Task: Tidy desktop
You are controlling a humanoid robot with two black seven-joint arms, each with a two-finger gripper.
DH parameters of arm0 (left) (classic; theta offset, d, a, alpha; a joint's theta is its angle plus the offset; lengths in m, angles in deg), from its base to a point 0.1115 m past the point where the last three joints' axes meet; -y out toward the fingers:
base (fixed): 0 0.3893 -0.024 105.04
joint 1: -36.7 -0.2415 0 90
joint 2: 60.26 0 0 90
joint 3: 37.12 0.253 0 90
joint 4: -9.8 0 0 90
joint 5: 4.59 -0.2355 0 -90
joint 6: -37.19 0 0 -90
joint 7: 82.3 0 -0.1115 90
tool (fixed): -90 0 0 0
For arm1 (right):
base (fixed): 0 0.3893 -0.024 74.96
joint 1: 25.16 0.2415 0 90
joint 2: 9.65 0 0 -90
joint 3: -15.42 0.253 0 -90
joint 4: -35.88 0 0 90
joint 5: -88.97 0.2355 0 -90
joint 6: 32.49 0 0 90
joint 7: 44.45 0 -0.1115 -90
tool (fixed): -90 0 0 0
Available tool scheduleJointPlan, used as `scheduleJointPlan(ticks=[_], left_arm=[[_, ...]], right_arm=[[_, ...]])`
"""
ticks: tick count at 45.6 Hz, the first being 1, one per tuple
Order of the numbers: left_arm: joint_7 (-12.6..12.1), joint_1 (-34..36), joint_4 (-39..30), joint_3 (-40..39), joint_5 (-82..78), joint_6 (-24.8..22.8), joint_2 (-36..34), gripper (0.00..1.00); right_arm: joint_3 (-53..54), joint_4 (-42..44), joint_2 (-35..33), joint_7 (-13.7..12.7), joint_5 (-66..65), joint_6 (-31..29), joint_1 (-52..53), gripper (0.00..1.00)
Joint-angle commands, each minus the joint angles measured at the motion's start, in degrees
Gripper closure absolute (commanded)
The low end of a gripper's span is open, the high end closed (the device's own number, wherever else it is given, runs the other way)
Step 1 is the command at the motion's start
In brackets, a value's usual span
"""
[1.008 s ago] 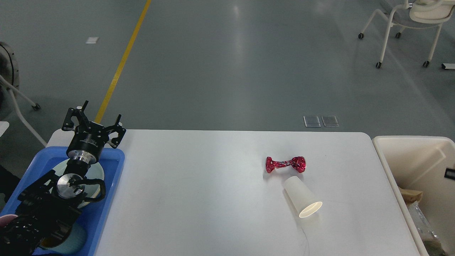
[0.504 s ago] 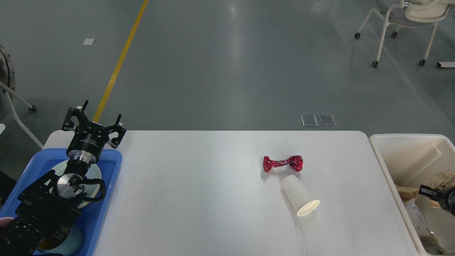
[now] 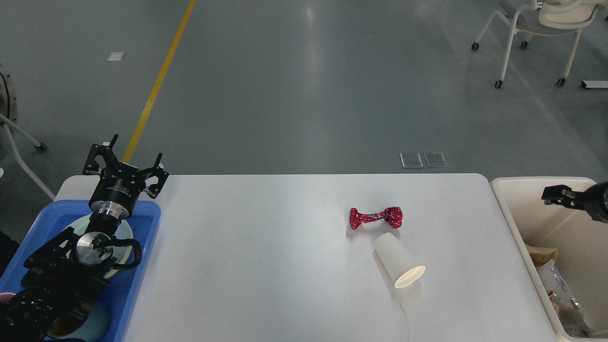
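The desktop [image 3: 266, 266] fills the lower middle of the head view, a wide white top with rounded far corners, its far edge running across the picture below the grey floor. Right of its centre lies a red crumpled foil wrapper [image 3: 375, 218], pinched thin in the middle and bulging at both ends, lying roughly parallel to the far edge. Just beside it on the near side is a white paper cup [image 3: 398, 264], tipped on its side with the open mouth turned toward the near right corner; whether cup and wrapper touch is hard to tell. The rest of the white surface around them is bare, so nothing lies between them and either arm. At the left edge a blue tray [image 3: 145, 237] overlaps the desktop's far left corner, holding a pale round plate [image 3: 127, 229] and, near the bottom of the view, a teal cup [image 3: 97, 323], both largely hidden by the left arm. The left gripper [image 3: 126, 159] is raised above the tray's far edge with its two fingers spread apart and nothing between them. Off the desktop's right edge stands a cream bin [image 3: 522, 223] with crumpled brown paper [image 3: 542, 252] and clear wrapping [image 3: 560, 289] in its near part. Above the bin's far rim, the right gripper [image 3: 553, 195] enters from the right as a small dark tip; I cannot tell how its fingers stand. Far right on the floor is a white wheeled chair [image 3: 541, 28].
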Motion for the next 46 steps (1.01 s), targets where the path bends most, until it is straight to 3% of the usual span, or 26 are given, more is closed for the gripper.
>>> scheduleJointPlan(ticks=[1, 5, 9, 16, 24, 30, 37, 41, 46], left_arm=[[-0.1, 0.0, 0.0, 0.0, -0.1, 0.0, 0.0, 0.01], [-0.1, 0.0, 0.0, 0.0, -0.1, 0.0, 0.0, 0.01], [-0.1, 0.0, 0.0, 0.0, -0.1, 0.0, 0.0, 0.01], [0.0, 0.0, 0.0, 0.0, 0.0, 0.0, 0.0, 0.01], [0.0, 0.0, 0.0, 0.0, -0.1, 0.0, 0.0, 0.01], [0.0, 0.0, 0.0, 0.0, 0.0, 0.0, 0.0, 0.01], [0.0, 0.0, 0.0, 0.0, 0.0, 0.0, 0.0, 0.01], [0.0, 0.0, 0.0, 0.0, 0.0, 0.0, 0.0, 0.01], [-0.1, 0.0, 0.0, 0.0, 0.0, 0.0, 0.0, 0.01]], right_arm=[[-11.0, -21.9, -2.6, -0.6, 0.1, -2.5, 25.4, 0.0], [-18.5, -34.6, -0.6, -0.8, 0.1, -4.7, 42.7, 0.0], [-22.2, -42.8, 3.9, -0.8, 0.2, -10.9, 58.0, 0.0], [-21.9, -44.7, 8.0, -0.2, 0.4, -21.7, 71.5, 0.0], [-18.6, -44.6, 6.9, 0.3, 0.4, -36.6, 84.1, 0.0], [-15.8, -44.7, 4.5, 0.2, 0.3, -36.6, 85.1, 0.0], [-15.6, -44.6, 6.0, 0.1, 0.3, -35.3, 74.0, 0.0], [-15.2, -44.6, 8.5, 0.1, 0.7, -24.8, 59.7, 0.0], [-15.2, -44.2, 15.2, 0.1, 1.1, -6.6, 43.2, 0.0]])
